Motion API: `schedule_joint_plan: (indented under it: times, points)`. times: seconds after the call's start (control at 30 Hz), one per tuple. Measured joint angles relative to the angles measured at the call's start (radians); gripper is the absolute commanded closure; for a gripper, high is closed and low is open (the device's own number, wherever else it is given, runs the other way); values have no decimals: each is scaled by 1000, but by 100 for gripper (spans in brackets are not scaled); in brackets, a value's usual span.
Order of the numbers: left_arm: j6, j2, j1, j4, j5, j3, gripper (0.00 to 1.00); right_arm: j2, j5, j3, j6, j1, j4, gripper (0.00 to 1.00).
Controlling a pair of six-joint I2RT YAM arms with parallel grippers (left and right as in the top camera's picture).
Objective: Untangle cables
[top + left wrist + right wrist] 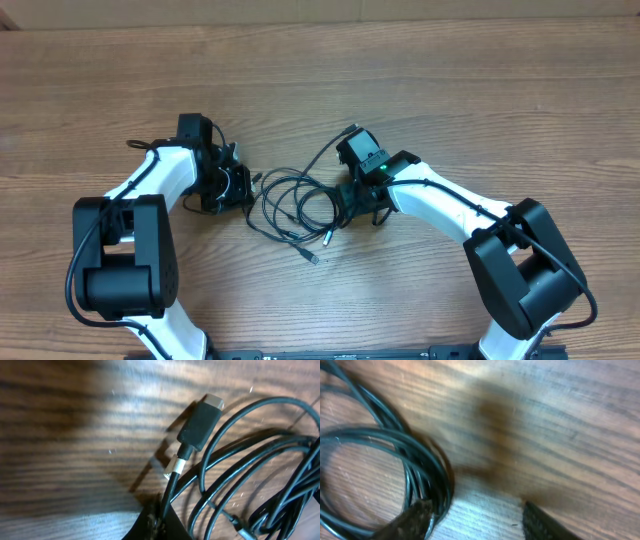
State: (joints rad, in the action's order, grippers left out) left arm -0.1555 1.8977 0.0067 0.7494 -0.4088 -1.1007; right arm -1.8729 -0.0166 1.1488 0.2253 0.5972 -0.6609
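Observation:
The cables (295, 205) lie as loose black loops on the wooden table between my two arms, with silver-tipped ends trailing toward the front. My left gripper (240, 186) sits at the tangle's left edge. In the left wrist view it (161, 522) is shut on one cable (172, 480) just below a black plug (200, 422) with a silver tip. My right gripper (355, 200) is at the tangle's right edge. It (477, 522) is open over bare wood, and its left finger (415, 520) rests against the cable loops (395, 450), with nothing between the jaws.
The wooden table (450, 90) stretches all round the tangle. One strand (325, 150) arcs back toward the right arm's wrist. Both arm bases stand at the front edge.

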Motion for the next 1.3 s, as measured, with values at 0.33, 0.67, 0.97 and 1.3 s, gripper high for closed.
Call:
schedule_joint_plan:
  times: [0.33,0.67,0.97,1.3]
  points:
    - [36,-95,-19,179,92,-176,43,0,-122,1,-16,-2,-31,23]
    - [58,-47,-167,186,254,-195,45,0,-136,1,-16,-2,-38,22]
    - [6,-11,-181,237,439,-171,43,0,-135,1,-16,-2,-39,21]
    - [-2,-14,-181,84,422,-39,43,0,-27,-18,-85,-1,14,17]
